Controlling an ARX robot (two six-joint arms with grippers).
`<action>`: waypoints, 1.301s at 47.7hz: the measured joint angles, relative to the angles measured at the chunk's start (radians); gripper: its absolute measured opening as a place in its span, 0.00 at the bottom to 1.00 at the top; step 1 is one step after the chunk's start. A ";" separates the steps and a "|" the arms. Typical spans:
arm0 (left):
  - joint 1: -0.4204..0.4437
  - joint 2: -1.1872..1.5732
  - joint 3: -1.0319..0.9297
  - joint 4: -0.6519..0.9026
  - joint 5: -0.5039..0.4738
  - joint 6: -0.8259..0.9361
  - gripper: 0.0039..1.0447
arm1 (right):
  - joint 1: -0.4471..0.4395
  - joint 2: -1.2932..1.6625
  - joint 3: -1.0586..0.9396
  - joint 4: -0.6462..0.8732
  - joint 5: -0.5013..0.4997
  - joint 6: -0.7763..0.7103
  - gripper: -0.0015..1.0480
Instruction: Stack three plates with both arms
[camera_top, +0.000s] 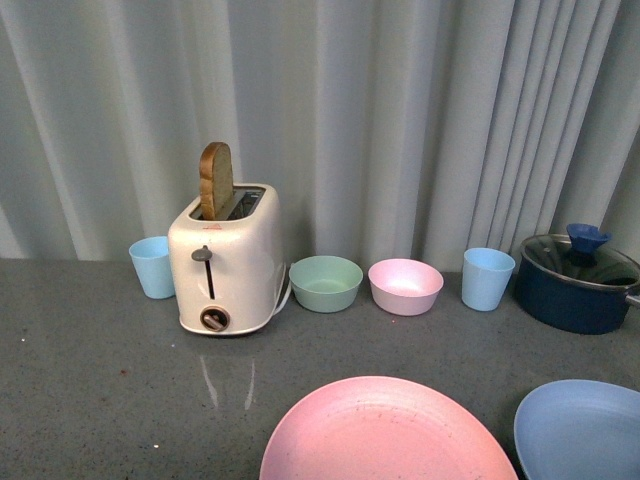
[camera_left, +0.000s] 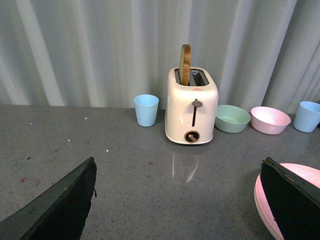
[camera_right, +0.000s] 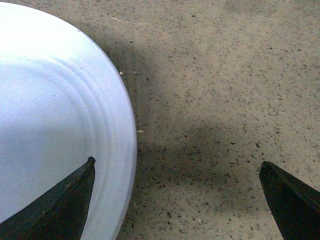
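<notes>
Right pincer (camera_right: 176, 162) hangs low with its two dark fingers spread wide, straddling the rim of the light blue round matte plate (camera_right: 55, 115): one finger over the plate's inner slope, the other over the bare speckled grey worktop (camera_right: 225, 90). It grips nothing. The left pincer (camera_left: 177, 161) is likewise spread and empty, with one finger above the edge of the pink speckled round plate (camera_left: 300, 172).

In the front view the pink speckled round plate (camera_top: 385, 430) lies near the front edge of the worktop, with the light blue round matte plate (camera_top: 585, 430) just beside it to the right, apart from it. A paler edge shows under the pink rim in the left wrist view. It may be the cream plate, but I cannot tell.

The main risk, as I judge it, is the rim grasp. The plate is shallow and its lip sits close to the worktop, so the outer finger may scrape the surface or shove the plate sideways rather than get under it. A matte, sloping rim pinched at one edge could slip out or let the plate droop when raised. On the way over, a tilted plate could clip the pink rim and knock it off centre, and both arms working in so small a space may collide.
</notes>
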 joint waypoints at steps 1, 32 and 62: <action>0.000 0.000 0.000 0.000 0.000 0.000 0.94 | 0.005 0.005 0.003 0.003 0.000 0.002 0.93; 0.000 0.000 0.000 0.000 0.000 0.000 0.94 | 0.040 0.103 -0.014 0.095 0.006 0.046 0.66; 0.000 0.000 0.000 0.000 0.000 0.000 0.94 | -0.009 0.013 -0.065 0.087 -0.055 0.103 0.04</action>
